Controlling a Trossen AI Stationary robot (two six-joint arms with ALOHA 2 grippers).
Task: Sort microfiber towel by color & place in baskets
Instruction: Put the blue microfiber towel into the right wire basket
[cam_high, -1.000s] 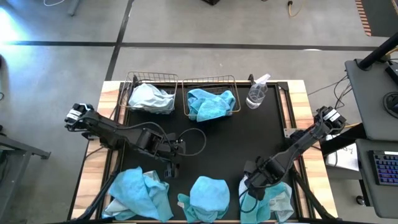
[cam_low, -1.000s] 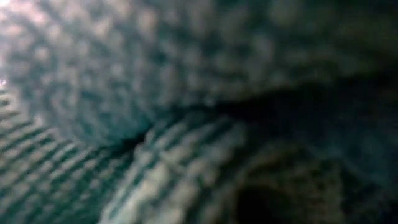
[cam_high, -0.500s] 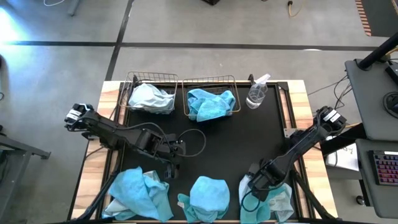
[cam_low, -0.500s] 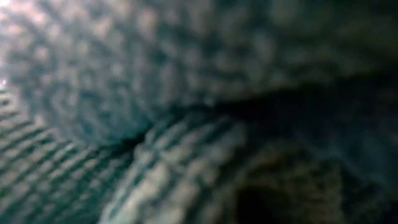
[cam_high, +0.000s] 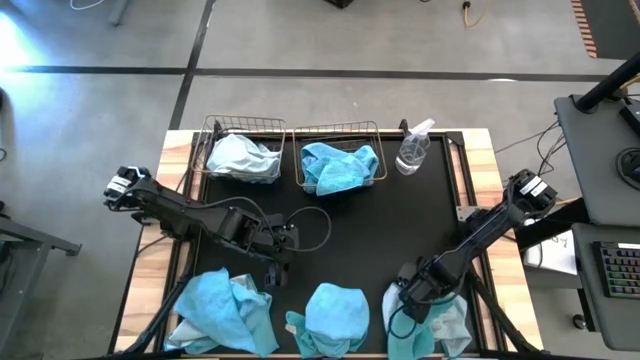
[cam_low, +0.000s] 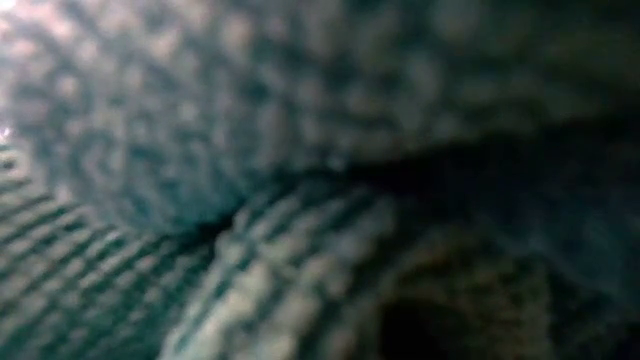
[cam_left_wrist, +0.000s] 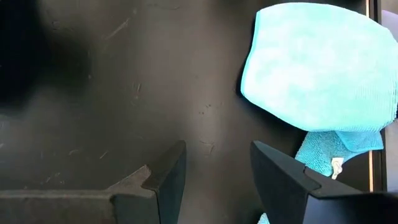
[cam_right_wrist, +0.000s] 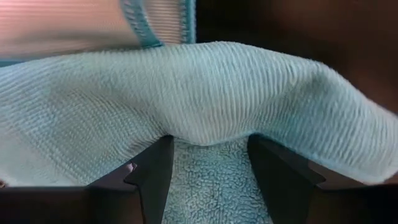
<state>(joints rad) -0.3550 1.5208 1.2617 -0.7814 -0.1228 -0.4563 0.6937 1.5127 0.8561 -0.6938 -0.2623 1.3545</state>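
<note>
Three loose towels lie along the near edge of the black table (cam_high: 390, 225): a turquoise heap (cam_high: 225, 310) at the left, a turquoise mound (cam_high: 335, 315) in the middle, and a pale towel (cam_high: 440, 325) at the right. The right gripper (cam_high: 408, 305) is pressed down onto the pale towel, its arm reaching in slantwise from the right edge; in the right wrist view its fingers (cam_right_wrist: 152, 171) stand apart with a fold of cloth bulging between them. The left gripper (cam_high: 277, 270) hangs just above bare tabletop beside the left heap, fingers apart, arm stretched in from the left edge. At the far edge stand two wire baskets, the left basket (cam_high: 215, 130) holding a pale towel (cam_high: 240, 157), the right basket (cam_high: 335, 128) a turquoise towel (cam_high: 340, 168), with a spray bottle (cam_high: 412, 148) just beside it.
</note>
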